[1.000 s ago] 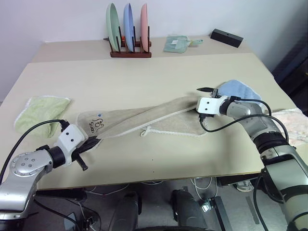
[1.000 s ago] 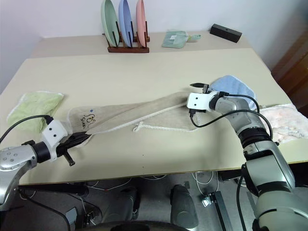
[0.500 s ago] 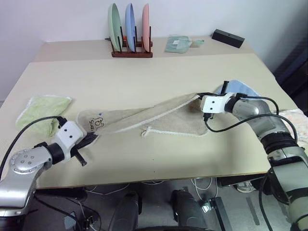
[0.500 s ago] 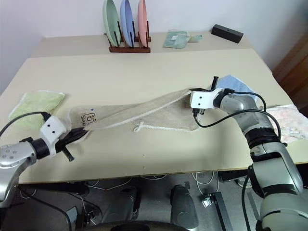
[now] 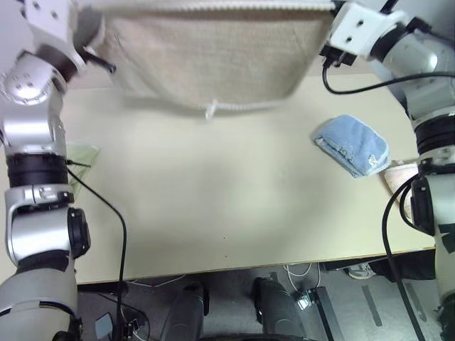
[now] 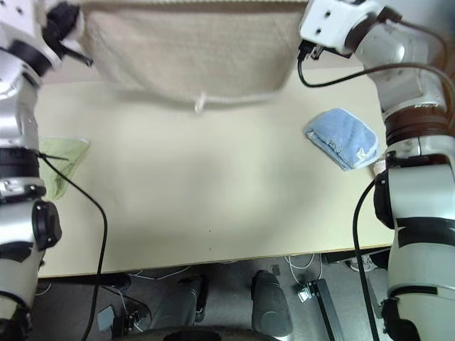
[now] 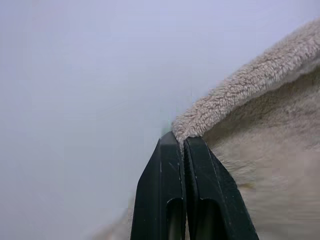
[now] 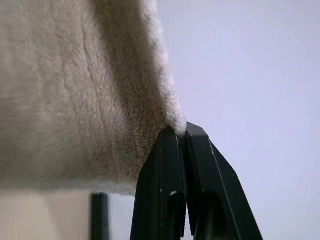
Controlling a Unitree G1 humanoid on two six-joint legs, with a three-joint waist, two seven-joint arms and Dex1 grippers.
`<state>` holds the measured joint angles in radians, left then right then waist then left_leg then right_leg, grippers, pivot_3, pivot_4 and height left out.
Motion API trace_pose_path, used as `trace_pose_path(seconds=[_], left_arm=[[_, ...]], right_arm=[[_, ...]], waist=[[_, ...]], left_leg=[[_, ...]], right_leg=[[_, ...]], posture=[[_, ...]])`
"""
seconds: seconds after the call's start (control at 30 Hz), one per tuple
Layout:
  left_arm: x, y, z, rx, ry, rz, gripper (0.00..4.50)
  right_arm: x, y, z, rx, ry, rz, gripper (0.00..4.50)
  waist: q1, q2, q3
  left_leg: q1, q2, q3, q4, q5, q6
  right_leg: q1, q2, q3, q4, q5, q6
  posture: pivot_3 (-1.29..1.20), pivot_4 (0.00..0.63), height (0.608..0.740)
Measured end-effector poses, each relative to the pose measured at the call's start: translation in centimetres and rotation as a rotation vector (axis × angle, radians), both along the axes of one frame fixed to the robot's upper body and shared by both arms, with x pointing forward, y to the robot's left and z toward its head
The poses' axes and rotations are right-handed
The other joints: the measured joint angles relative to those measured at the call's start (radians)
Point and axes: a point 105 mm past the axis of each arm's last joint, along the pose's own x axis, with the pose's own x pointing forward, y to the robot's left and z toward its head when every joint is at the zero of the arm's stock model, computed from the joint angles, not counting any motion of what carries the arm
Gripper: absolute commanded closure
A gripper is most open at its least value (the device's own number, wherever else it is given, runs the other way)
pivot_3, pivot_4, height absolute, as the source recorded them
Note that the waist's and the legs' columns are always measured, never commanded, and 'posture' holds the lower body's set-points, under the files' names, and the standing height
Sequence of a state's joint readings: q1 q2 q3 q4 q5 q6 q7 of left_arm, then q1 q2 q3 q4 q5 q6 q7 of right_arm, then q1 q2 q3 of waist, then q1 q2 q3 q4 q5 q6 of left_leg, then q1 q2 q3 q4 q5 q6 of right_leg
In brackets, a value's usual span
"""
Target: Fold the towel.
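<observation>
The beige towel hangs spread out in the air above the table, stretched between my two raised grippers. Its white corded edge runs along the top, and a small white loop dangles from its lower edge. My left gripper is shut on the towel's upper left corner. My right gripper is shut on the upper right corner, with the cloth hanging beside its fingers.
On the table, a folded light blue towel lies at the right. A light green towel peeks out at the left edge behind my left arm. A pale cloth sits at the far right edge.
Both arms have risen sharply, lifting the towel off the table so it now hangs spread between them. The right gripper has shut on its corner. The head view has not shifted.
</observation>
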<state>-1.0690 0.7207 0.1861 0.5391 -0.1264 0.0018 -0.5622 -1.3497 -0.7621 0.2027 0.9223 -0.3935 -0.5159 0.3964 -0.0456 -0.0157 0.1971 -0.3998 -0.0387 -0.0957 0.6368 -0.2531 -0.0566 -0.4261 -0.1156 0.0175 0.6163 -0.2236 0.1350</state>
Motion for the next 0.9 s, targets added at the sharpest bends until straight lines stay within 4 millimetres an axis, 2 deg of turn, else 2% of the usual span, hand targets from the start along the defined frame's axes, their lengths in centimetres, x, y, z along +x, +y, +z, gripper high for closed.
trace_pose_path(seconds=[0.07,0.17,0.23,0.27,0.37,0.43,0.5,0.6,0.7,0.8,0.9], left_arm=[[-0.7,0.7,-2.3,0.047,0.084,-0.041,4.5],[-2.5,1.6,-9.1,0.106,0.324,-0.124,4.5],[-5.0,1.8,-13.8,0.145,0.498,-0.181,4.5],[-5.8,2.0,-15.4,0.145,0.562,-0.196,4.5],[-10.6,1.6,-19.0,0.19,0.753,-0.277,4.5],[-13.6,0.9,-20.5,0.199,0.87,-0.336,4.5],[-15.5,0.2,-21.0,0.214,0.931,-0.384,4.5],[-18.1,-0.3,-21.7,0.232,1.029,-0.418,4.5],[-19.9,-0.4,-22.4,0.233,1.109,-0.436,4.5],[-20.1,-0.4,-22.5,0.244,1.115,-0.435,4.5],[-18.8,0.0,-22.1,0.26,1.061,-0.398,4.5]], right_arm=[[-0.6,0.1,-0.8,0.016,0.062,0.059,4.43],[-1.9,-0.2,-4.5,0.002,0.23,0.142,4.43],[-3.5,-0.2,-8.9,-0.028,0.409,0.197,4.43],[-4.1,-0.5,-10.7,-0.031,0.491,0.202,4.43],[-8.3,-1.9,-17.4,-0.051,0.836,0.213,4.43],[-11.2,-2.7,-20.2,-0.024,1.038,0.202,4.43],[-12.8,-3.0,-20.5,-0.014,1.126,0.197,4.43],[-15.1,-3.7,-19.5,0.009,1.207,0.183,4.43],[-17.2,-4.3,-19.9,0.014,1.312,0.181,4.43],[-17.2,-4.3,-20.1,0.015,1.321,0.187,4.43],[-15.9,-3.9,-19.5,0.014,1.251,0.201,4.43]], waist=[[-0.016,0.0,0.0],[-0.035,0.001,0.0],[-0.039,0.0,0.0],[-0.036,0.001,0.0],[-0.019,0.001,0.001],[-0.002,0.003,0.002],[0.004,0.004,0.002],[0.008,0.003,0.003],[0.011,0.001,0.001],[0.011,0.002,0.001],[0.01,0.002,0.001]], left_leg=[[0.002,0.0,0.006,-0.005,0.0,0.0],[0.002,0.001,0.009,-0.006,-0.001,0.003],[0.0,0.003,0.009,-0.006,-0.002,0.003],[-0.001,0.002,0.009,-0.005,-0.002,0.003],[-0.006,0.002,0.01,0.001,-0.006,0.011],[-0.007,0.002,0.011,0.011,-0.007,0.012],[-0.002,0.003,0.012,0.015,-0.007,0.012],[0.015,0.005,0.012,0.015,-0.007,0.012],[0.018,0.016,0.017,0.014,-0.007,0.012],[0.015,0.014,0.02,0.012,-0.007,0.012],[0.011,0.013,0.02,0.011,-0.007,0.012]], right_leg=[[-0.003,-0.002,0.0,0.0,0.0,0.0],[-0.005,-0.003,0.0,0.001,0.0,0.001],[-0.008,-0.002,0.0,0.002,0.0,0.001],[-0.008,-0.002,0.0,0.003,0.0,0.001],[-0.013,-0.002,0.002,0.008,0.0,0.001],[-0.012,-0.003,0.003,0.011,0.0,0.0],[-0.006,-0.002,0.004,0.011,0.0,-0.005],[0.013,-0.002,0.002,0.007,-0.003,-0.005],[0.02,0.0,-0.002,0.0,-0.003,-0.006],[0.016,0.0,-0.001,-0.002,-0.001,-0.01],[0.011,0.001,-0.001,-0.001,0.0,-0.01]], posture=[[0.0,0.15,0.74],[0.0,0.15,0.74],[0.0,0.15,0.74],[0.0,0.15,0.74],[0.0,0.15,0.74],[0.0,0.15,0.74],[0.0,0.15,0.74],[0.0,0.15,0.74],[0.0,0.15,0.74],[0.0,0.15,0.74],[0.0,0.15,0.74]])
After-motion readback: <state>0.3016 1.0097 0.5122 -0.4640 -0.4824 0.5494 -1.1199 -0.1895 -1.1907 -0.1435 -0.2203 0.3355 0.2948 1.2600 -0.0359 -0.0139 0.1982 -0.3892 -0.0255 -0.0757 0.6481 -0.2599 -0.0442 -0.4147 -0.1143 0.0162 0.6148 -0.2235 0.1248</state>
